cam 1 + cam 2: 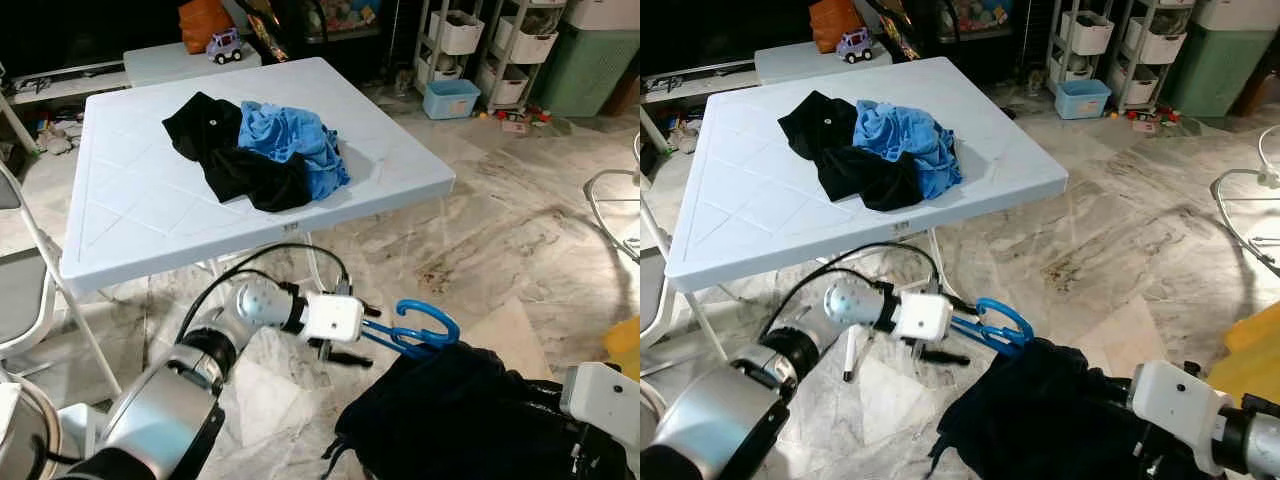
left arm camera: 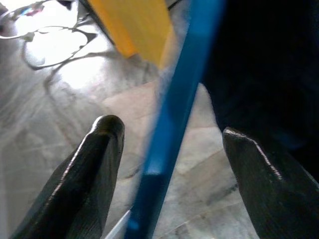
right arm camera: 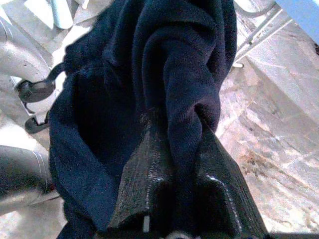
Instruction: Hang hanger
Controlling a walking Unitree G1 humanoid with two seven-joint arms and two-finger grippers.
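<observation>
A blue plastic hanger (image 1: 425,328) hangs low over the marble floor, its hook end at a dark navy garment (image 1: 470,410). My left gripper (image 1: 362,335) reaches in from the left. In the left wrist view its two black fingers (image 2: 99,164) stand wide apart, open, with the hanger's blue bar (image 2: 169,124) running between them and touching neither. My right gripper (image 3: 174,129) is shut on a fold of the navy garment (image 3: 124,89) and holds it bunched up. Its white wrist (image 1: 1175,400) sits at the garment's right edge.
A white folding table (image 1: 130,220) stands ahead on the left, bearing a heap of black and blue clothes (image 1: 270,150). A folding chair (image 1: 20,290) is at the far left. A yellow object (image 1: 625,345) lies at the right. Shelves with bins (image 1: 455,60) line the back.
</observation>
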